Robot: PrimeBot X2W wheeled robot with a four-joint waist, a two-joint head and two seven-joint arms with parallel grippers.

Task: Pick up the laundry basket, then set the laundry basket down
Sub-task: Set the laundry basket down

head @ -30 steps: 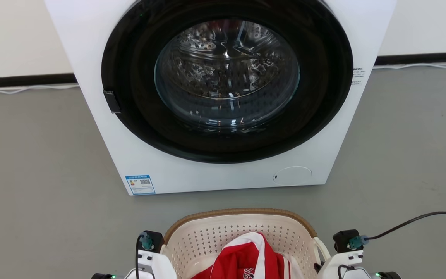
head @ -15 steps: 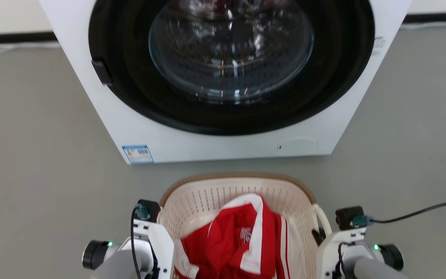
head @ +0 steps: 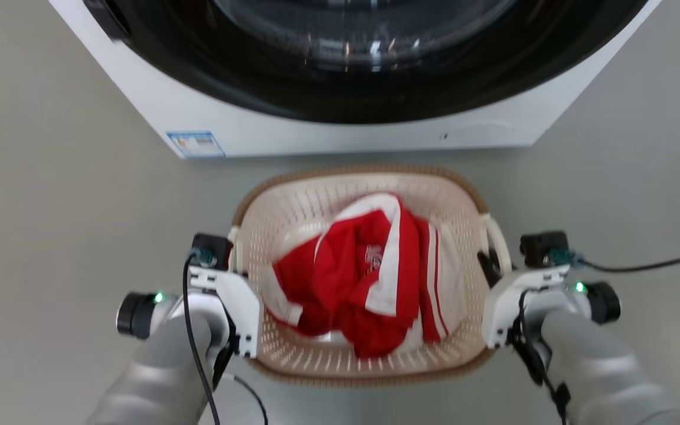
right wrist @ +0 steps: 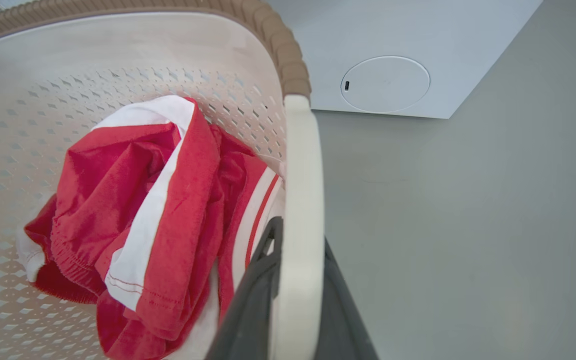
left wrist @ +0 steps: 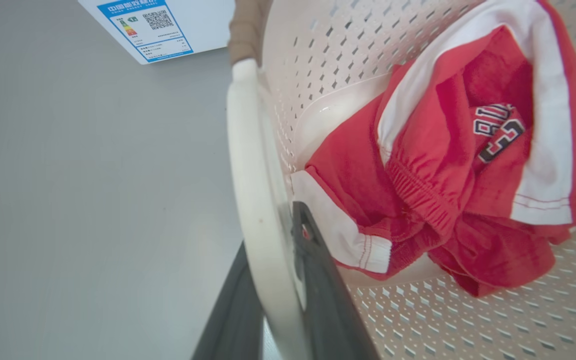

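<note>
Head view: the laundry basket (head: 358,173) is between my two arms, which reach forward, near the washing machine (head: 328,139). My left gripper (left wrist: 274,250) and right gripper (right wrist: 300,242) each pinch one of its white handles (left wrist: 248,165). I think I am carrying it. Next I must lower both sides evenly to the floor (head: 51,206).

Smooth grey floor (head: 51,224) is stretching out on both sides. White washing machine (head: 328,139) is standing straight on it, w/ a blue label (head: 196,144) at its bottom left corner. Laundry basket (head: 304,203) is sitting just in front of the machine, a strip of floor showing btwn them; can't tell if its base is touching the floor. Black cable (head: 653,264) is trailing off right over the floor.
</note>
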